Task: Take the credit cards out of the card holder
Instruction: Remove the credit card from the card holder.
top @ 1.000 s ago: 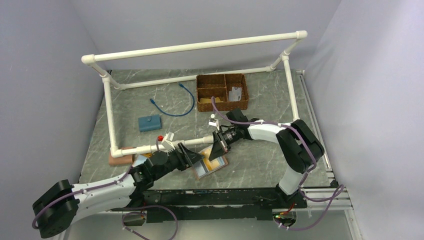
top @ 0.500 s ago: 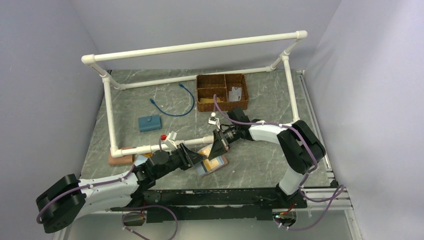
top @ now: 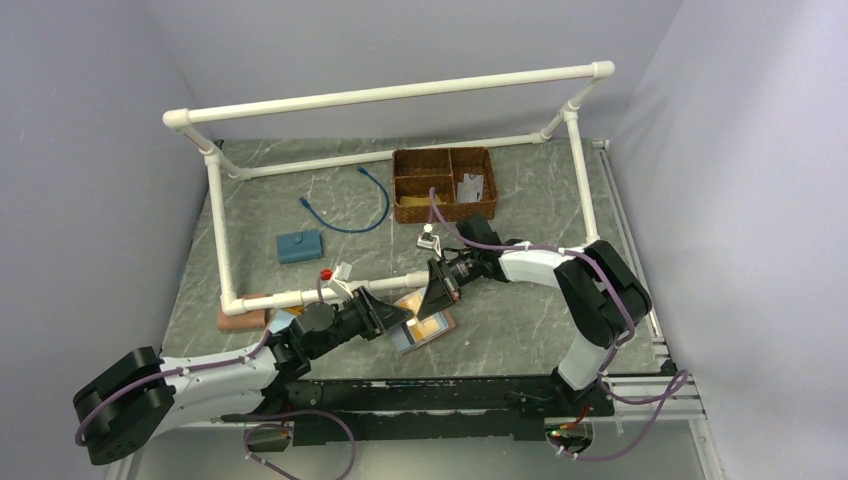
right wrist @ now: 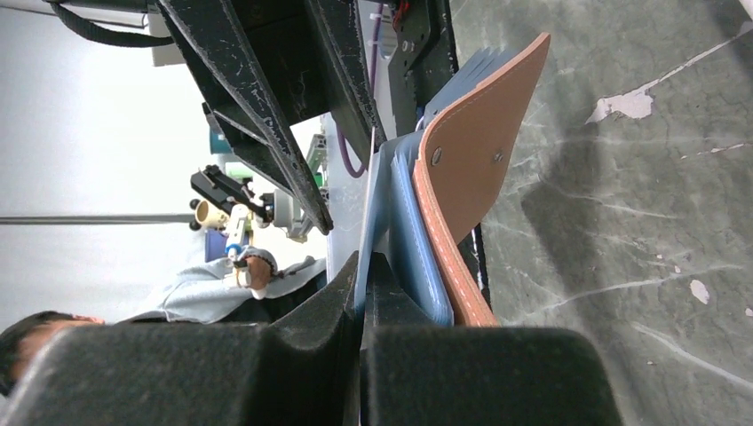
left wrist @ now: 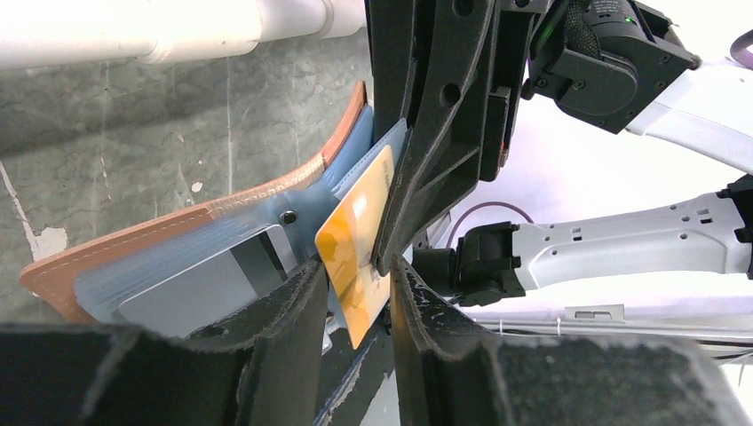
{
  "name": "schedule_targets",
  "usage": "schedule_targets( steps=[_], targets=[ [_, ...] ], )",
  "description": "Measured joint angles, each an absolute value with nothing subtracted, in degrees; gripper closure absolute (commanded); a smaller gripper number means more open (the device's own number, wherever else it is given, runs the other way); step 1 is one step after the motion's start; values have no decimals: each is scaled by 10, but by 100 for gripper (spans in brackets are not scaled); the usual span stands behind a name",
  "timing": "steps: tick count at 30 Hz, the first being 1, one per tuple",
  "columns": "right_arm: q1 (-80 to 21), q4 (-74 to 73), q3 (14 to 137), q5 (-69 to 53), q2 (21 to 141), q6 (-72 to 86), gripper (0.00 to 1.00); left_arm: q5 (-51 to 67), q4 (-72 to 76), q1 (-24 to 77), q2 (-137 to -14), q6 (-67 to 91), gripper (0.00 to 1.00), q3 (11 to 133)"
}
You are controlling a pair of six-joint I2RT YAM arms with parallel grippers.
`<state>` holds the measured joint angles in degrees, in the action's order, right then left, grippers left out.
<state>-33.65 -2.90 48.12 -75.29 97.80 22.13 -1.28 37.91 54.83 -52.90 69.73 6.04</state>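
Observation:
The reddish-brown card holder (top: 432,330) is held open above the table, one flap curling up (right wrist: 471,160). My right gripper (right wrist: 364,266) is shut on a thin grey-blue edge of its lining, and its dark fingers (left wrist: 426,151) reach down from above in the left wrist view. A yellowish credit card (left wrist: 355,244) sticks out of a pocket, tilted, and a grey card (left wrist: 213,284) sits in the lining (left wrist: 160,266) beside it. My left gripper (left wrist: 355,306) is open, with the yellow card's lower corner in the gap between its fingers. From above, both grippers (top: 398,318) (top: 436,302) meet over the holder.
A white PVC pipe frame (top: 290,298) runs just behind the holder. Farther back are a wicker basket (top: 410,212), a small blue wallet (top: 299,245) and a blue cable (top: 350,210). A tan block (top: 242,319) sits at the frame's near-left corner.
The left gripper has partly closed, bringing its fingers closer round the yellow card. The right gripper has kept its hold on the holder.

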Motion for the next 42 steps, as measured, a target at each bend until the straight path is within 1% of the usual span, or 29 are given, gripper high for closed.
schedule_targets(
  steps=[6,10,12,15,20,21,24,27,30,33,35,39,42],
  targets=[
    [-335,-29,480,-757,978,222,100,-13,405,548,-543,699,67,56],
    [-334,-29,480,-760,978,222,100,-13,423,548,-556,699,72,54],
    [-333,-28,480,-764,978,223,100,-13,429,548,-562,699,81,54],
    [-333,-23,479,-769,978,223,100,-13,437,548,-569,699,100,53],
    [-329,-19,478,-773,978,222,100,-13,465,548,-571,697,100,48],
    [-330,-19,478,-773,978,222,98,-12,468,548,-571,696,100,46],
    [-332,-19,478,-777,978,218,89,-9,473,548,-555,695,100,35],
    [-336,-21,478,-781,978,209,87,-5,458,548,-517,690,100,21],
    [-335,-28,478,-786,980,193,90,-3,415,548,-456,681,100,11],
    [-334,-40,480,-791,985,173,97,-4,364,548,-397,678,100,6],
    [-334,-51,483,-797,989,160,99,-4,331,547,-364,675,100,6],
    [-334,-80,492,-793,994,133,99,-5,260,546,-300,671,100,6],
    [-334,-115,503,-766,1000,103,99,-10,201,545,-267,671,100,6]
  ],
)
